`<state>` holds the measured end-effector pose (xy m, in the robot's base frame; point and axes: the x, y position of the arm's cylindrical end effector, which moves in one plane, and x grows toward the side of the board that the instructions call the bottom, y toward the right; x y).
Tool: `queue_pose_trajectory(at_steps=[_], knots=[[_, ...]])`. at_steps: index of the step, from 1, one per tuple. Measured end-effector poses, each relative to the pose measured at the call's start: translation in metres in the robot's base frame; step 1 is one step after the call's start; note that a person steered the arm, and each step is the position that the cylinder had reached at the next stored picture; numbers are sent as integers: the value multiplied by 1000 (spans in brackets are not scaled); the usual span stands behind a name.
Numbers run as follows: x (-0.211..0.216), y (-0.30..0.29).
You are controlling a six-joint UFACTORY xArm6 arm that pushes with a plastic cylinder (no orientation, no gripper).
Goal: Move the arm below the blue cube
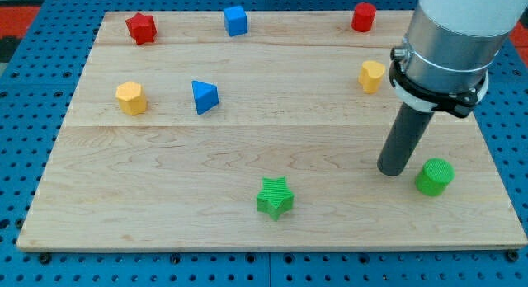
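Camera view, read from its left, shows a yellow hexagonal block [130,98] on the wooden board [165,204], a red star [141,28] near the top edge, then a blue triangular block [205,97], and the blue cube [235,21] close to the board's top edge. Further right lie a green star [275,196], a second yellow block [371,76], a red cylinder [363,16], and a green cylinder [434,176]. The arm carries no gripper, so nothing opens or closes; the tip [393,171] rests on the board just left of the green cylinder, well apart from the cube. A good route would likely sweep up and leftward through bare wood (passing between the triangular block and the second yellow block) and stop just beneath the cube without nudging it.
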<state>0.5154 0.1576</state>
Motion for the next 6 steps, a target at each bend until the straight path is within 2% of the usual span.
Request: queue_pose_trajectory(at_steps=[1, 2, 3, 4, 5, 6], knots=[[-17, 25], [-2, 68], [24, 67], [-37, 28], [-132, -80], [-192, -169]])
